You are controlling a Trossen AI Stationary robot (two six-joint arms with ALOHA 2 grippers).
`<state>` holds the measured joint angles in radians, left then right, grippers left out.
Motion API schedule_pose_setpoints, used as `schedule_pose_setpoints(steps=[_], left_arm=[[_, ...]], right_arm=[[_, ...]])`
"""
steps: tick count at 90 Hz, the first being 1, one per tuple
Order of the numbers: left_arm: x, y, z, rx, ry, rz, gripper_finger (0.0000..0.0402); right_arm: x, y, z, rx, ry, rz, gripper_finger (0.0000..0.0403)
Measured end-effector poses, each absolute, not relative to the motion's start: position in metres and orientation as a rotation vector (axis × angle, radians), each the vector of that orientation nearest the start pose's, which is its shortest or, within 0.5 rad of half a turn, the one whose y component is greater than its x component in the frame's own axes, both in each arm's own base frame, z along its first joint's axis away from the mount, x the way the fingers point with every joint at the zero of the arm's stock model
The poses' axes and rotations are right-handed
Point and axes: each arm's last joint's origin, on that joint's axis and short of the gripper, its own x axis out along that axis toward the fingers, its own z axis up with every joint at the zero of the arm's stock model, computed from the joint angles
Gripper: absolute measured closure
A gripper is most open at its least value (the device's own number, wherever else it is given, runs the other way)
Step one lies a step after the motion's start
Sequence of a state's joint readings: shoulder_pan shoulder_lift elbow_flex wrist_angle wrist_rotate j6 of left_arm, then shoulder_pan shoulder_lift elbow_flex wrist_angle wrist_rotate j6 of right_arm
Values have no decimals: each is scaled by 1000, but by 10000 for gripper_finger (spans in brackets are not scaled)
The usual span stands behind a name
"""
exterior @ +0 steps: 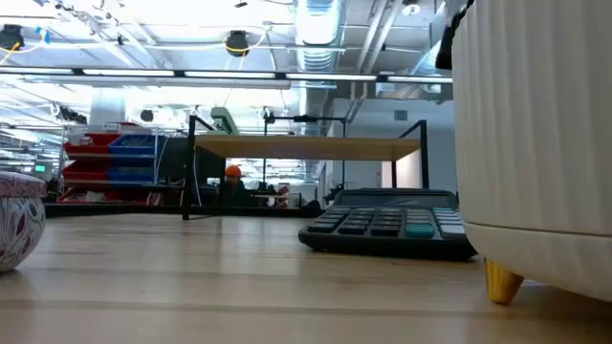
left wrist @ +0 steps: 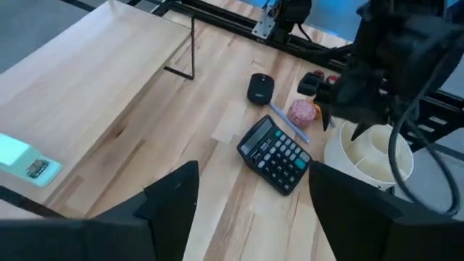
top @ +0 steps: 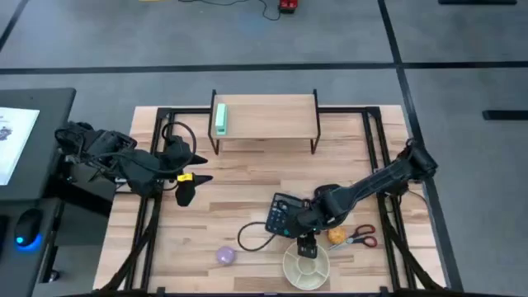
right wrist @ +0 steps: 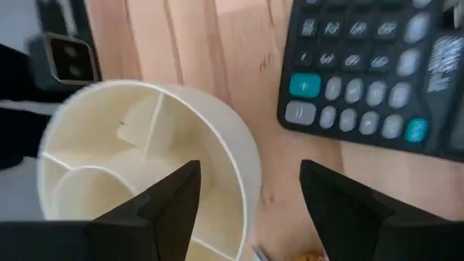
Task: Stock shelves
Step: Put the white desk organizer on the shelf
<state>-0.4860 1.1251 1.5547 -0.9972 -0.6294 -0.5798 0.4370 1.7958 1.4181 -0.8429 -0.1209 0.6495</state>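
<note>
Organizer cup (top: 305, 268) sits at the table's front edge, directly under your right gripper (top: 307, 247) (fingers spread, empty); the shelf (top: 266, 115) lies well behind, at the rear.

- High: straight down over the whole counter (top: 247, 206).
- Low: counter level, facing the far room.
- Wrists: close, both sharing the calculator (left wrist: 275, 154) with high and low.

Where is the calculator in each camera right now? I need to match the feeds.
High view: calculator lower centre, beside the right hand.
Low view: calculator right of centre, next to the cream organizer.
Left wrist view: calculator at centre.
Right wrist view: calculator upper right.
Shared landmark: the cream organizer beside it in every view.
</note>
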Motion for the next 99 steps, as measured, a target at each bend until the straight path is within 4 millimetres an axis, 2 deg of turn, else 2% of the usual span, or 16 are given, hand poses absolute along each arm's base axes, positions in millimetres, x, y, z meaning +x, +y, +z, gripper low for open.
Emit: schedule_pose_setpoints(steps=[26, 38, 50, 62, 66, 70, 85, 99], left_arm=[[169, -70, 446, -250, 459, 257, 164], [168, -70, 445, -244, 468, 260, 164], [168, -70, 445, -240, 474, 262, 164], [168, -70, 445, -239, 474, 262, 164], [168, -70, 445, -240, 474, 262, 164], [168, -70, 445, -239, 474, 262, 164], [168, -70, 445, -239, 473, 262, 164], [168, -70, 445, -240, 473, 262, 164]], right_arm=[[330, 160, 210, 337, 1430, 53, 182], [332, 161, 200, 326, 1465, 61, 199], [333, 162, 197, 339, 1480, 69, 250], [334, 161, 197, 346, 1480, 70, 341], [334, 160, 198, 354, 1482, 69, 374], [334, 158, 199, 363, 1483, 68, 390], [332, 147, 216, 472, 1463, 18, 400], [325, 130, 246, 566, 1393, -8, 401]])
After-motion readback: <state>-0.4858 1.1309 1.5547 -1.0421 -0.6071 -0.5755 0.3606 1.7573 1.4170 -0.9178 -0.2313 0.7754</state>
